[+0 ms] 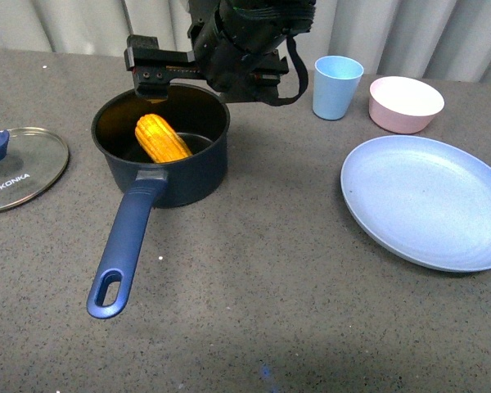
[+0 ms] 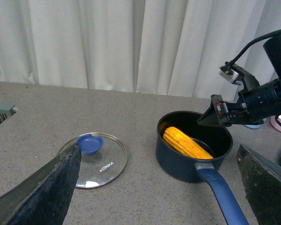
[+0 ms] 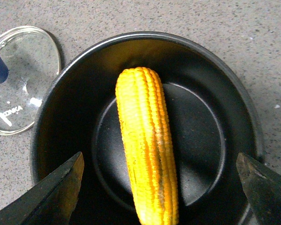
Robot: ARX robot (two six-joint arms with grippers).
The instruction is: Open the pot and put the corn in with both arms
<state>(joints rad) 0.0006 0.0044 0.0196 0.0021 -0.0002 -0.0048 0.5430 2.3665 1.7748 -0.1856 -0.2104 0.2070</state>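
The dark navy pot [image 1: 184,176] stands uncovered left of centre, its long blue handle [image 1: 124,246] pointing toward me. The corn [image 1: 162,137] lies inside, leaning on the black bottom. The glass KONKA lid [image 1: 24,168] rests flat on the table to the pot's left. My right gripper [image 1: 153,82] hovers open over the pot's far rim; in its wrist view the right gripper [image 3: 161,192] straddles the corn [image 3: 147,150] without touching it. My left gripper [image 2: 159,197] is open above the table, on the near side of the lid [image 2: 103,164] and the pot [image 2: 178,161], holding nothing.
A light blue cup [image 1: 337,87] and a pink bowl [image 1: 405,104] stand at the back right. A large pale blue plate [image 1: 430,201] lies at the right. White curtains close off the back. A grey vent [image 2: 0,114] is set in the table beyond the lid.
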